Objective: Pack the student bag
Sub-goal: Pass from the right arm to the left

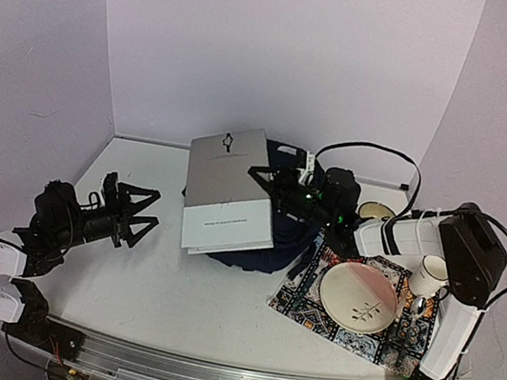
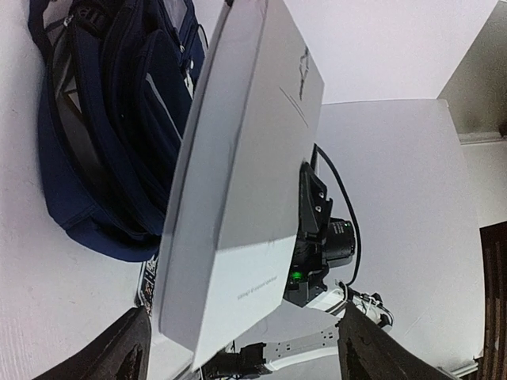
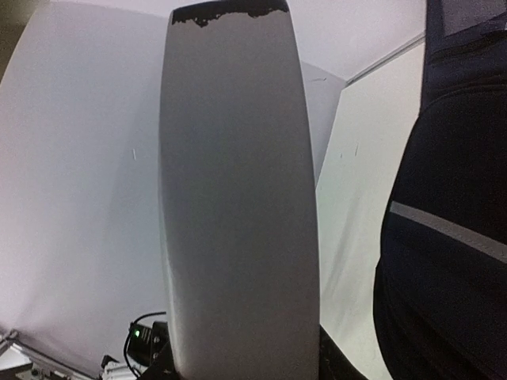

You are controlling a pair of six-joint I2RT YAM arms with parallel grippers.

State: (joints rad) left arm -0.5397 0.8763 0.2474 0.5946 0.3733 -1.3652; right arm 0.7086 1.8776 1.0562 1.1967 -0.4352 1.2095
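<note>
The right claw [image 1: 274, 182] bites the 3 o'clock edge of the book [image 1: 229, 191], jaws closed on it as far as the top view shows; its own camera sees only the pale slab filling the middle, so the pads are hidden. The hold at one edge probably serves to tip and steer the wide book rather than carry it flat; the book rests tilted across the bag [image 1: 259, 249].

The bag lies mid-table [image 1: 171, 283], mostly under the book; its navy folds show past the book's 5 o'clock and 12 o'clock sides. The left wrist view shows pockets and straps bunched beside the book; whether the main mouth gapes cannot be told.

The left claw [image 1: 147, 210] hangs at 9 o'clock of the book, well apart from it, jaws wide and empty, pointing at it; that looks a fair station for steadying or nudging the free edge.

At 4 o'clock of the bag, just beside it, lies a patterned mat [image 1: 298, 303]; on it sits a plate [image 1: 359, 296], with a mug [image 1: 430, 274] at the plate's 2 o'clock and a small cup [image 1: 375, 211] at its 12 o'clock.

The book itself blocks the way, since it covers the bag and hides any opening; the right arm also reaches in over the mat, so a careless swing could clip the crockery.
</note>
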